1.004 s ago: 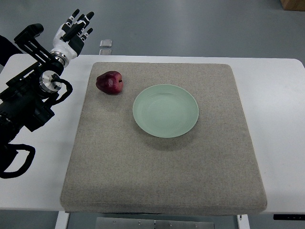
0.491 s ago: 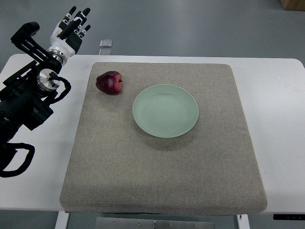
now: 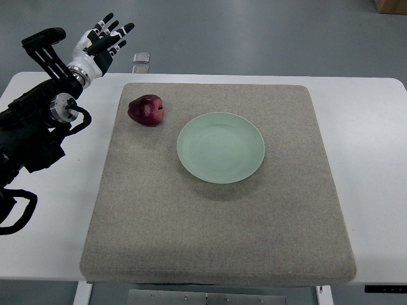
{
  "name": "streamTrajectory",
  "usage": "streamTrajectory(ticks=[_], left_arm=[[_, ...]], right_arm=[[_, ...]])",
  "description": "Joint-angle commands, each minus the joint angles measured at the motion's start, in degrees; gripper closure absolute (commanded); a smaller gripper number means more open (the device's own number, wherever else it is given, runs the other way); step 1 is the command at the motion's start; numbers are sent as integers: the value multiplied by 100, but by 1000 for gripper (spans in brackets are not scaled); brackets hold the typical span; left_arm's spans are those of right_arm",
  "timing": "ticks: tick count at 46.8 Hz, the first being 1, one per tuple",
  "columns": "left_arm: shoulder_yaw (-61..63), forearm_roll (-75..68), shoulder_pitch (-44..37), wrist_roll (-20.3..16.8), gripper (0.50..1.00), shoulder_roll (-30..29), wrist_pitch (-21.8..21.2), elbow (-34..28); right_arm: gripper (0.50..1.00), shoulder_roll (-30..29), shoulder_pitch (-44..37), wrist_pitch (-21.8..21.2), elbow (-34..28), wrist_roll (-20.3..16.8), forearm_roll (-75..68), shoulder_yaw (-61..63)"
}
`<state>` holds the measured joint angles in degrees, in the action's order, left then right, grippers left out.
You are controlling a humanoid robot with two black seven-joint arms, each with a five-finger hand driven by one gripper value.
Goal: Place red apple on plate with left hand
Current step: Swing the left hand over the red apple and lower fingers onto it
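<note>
Apple (image 3: 146,110) on mat's far-left corner, ungrasped | plate (image 3: 220,147) bare | left hand (image 3: 98,46) fingers apart, off mat | pick and place outstanding

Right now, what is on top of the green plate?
Nothing: the plate shows bare. The red apple sits apart on the grey mat. The mat beneath the plate is covered.

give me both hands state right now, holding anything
Left hand: open, fingers spread, holding nothing, up past the table's far left corner, away from the red apple.
Right hand: not in view.
</note>
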<state>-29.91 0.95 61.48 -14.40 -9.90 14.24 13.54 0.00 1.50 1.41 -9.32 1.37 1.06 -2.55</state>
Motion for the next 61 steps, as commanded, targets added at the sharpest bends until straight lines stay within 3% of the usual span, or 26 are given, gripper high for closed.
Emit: streamTrajectory(ticks=[1, 7, 16, 28, 45, 61], left_arm=[[55, -463, 48, -1, 504, -99, 34, 8], [90, -1464, 162, -1, 504, -266, 61, 201], [240, -2696, 250, -1, 504, -750, 219, 1035], [1285, -3856, 619, -1, 506, -1181, 333, 1625], [1356, -5930, 901, -1, 506, -1620, 896, 2679], [1593, -7714, 1041, -133, 506, -1734, 975, 2943]], right_arm=[[536, 0, 0, 0, 0, 4, 0, 0], [536, 0, 0, 0, 0, 4, 0, 0], [536, 0, 0, 0, 0, 4, -9, 0], [536, 0, 0, 0, 0, -5, 0, 0], [536, 0, 0, 0, 0, -5, 0, 0], [536, 0, 0, 0, 0, 4, 0, 0]])
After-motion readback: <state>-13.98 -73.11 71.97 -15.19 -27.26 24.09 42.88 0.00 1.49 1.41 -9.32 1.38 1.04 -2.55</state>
